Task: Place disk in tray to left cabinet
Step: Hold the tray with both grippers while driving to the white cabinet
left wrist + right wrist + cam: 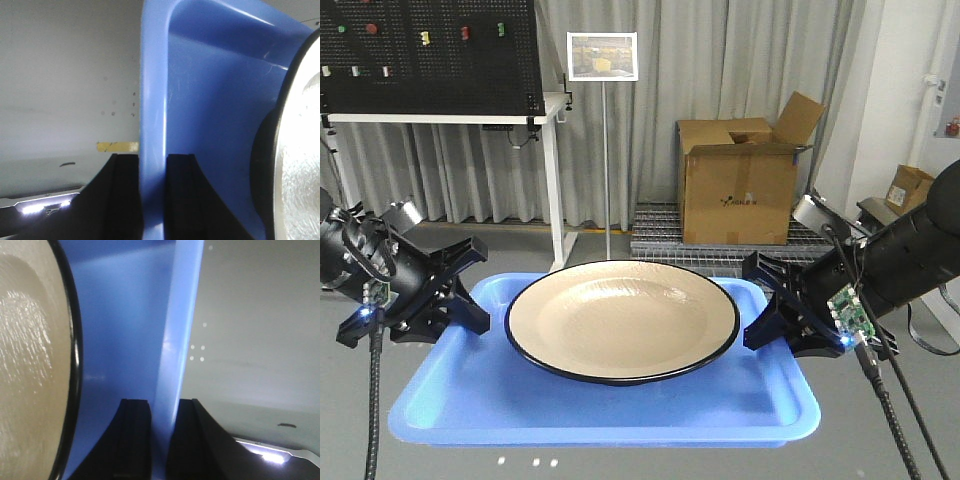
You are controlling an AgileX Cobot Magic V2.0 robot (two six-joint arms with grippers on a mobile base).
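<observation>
Currently the disk lies flat in the middle of the blue tray, its thin black rim close to the tray's long edges. Beige glossy face up, nothing on it.

Left gripper: clamped on the tray's left short rim, one black finger outside the rim and one inside. Left wrist view confirms it: the tray wall runs straight between the two fingers of the left gripper, both pressed to it. The disk edge shows at far right, apart from the fingers.

Right gripper: the same hold on the right short rim. Right wrist view: the right gripper is closed on the tray rim, the disk at left, not touched.

A grey surface shows beneath the tray; the tray hangs well clear of it. A strip of yellow tape lies on that grey beside the left rim.

Background: an open cardboard box on a metal grid pallet, a black pegboard on a white frame, a small sign on a stand, grey curtains behind.
</observation>
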